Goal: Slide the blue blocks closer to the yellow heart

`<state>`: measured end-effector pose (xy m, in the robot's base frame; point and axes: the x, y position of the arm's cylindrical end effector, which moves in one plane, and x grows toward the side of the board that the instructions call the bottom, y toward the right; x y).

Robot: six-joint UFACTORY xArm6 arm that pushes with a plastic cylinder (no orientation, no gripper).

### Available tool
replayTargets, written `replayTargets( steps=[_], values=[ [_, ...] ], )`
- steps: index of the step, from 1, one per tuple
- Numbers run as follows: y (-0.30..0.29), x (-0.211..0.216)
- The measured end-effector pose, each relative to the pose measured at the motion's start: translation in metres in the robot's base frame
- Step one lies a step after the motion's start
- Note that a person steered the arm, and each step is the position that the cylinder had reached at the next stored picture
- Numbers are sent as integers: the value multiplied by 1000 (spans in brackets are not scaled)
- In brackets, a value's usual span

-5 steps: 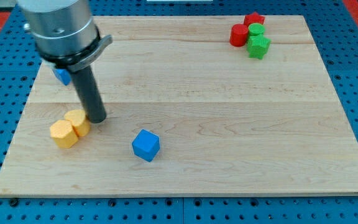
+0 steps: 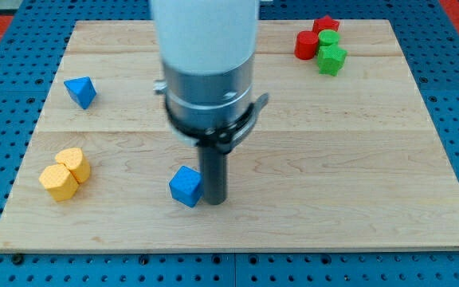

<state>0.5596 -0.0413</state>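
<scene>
My tip point(image 2: 214, 199) rests on the board right against the right side of a blue cube point(image 2: 186, 186) at the lower middle. A blue triangular block point(image 2: 80, 91) lies at the upper left. Two yellow blocks sit at the lower left, touching: one heart-like block point(image 2: 74, 163) and one hexagonal block point(image 2: 58, 182) just below and left of it. The blue cube is well to the right of the yellow pair. The blue triangle is above them.
At the upper right stands a cluster: a red star point(image 2: 325, 25), a red cylinder point(image 2: 305, 45), a green cylinder point(image 2: 329, 38) and a green star point(image 2: 331, 59). The wooden board point(image 2: 357, 159) lies on a blue pegboard surface.
My tip has moved right from beside the yellow blocks to the right side of the blue cube. The yellow pair has shifted left and slightly down. The blue triangle is now uncovered.
</scene>
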Motion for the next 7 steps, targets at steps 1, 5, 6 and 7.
replayTargets(
  steps=[1,5,6,7],
  values=[
    [-94,-22],
    [-143,-166],
    [-139,-259],
    [-166,-238]
  ],
)
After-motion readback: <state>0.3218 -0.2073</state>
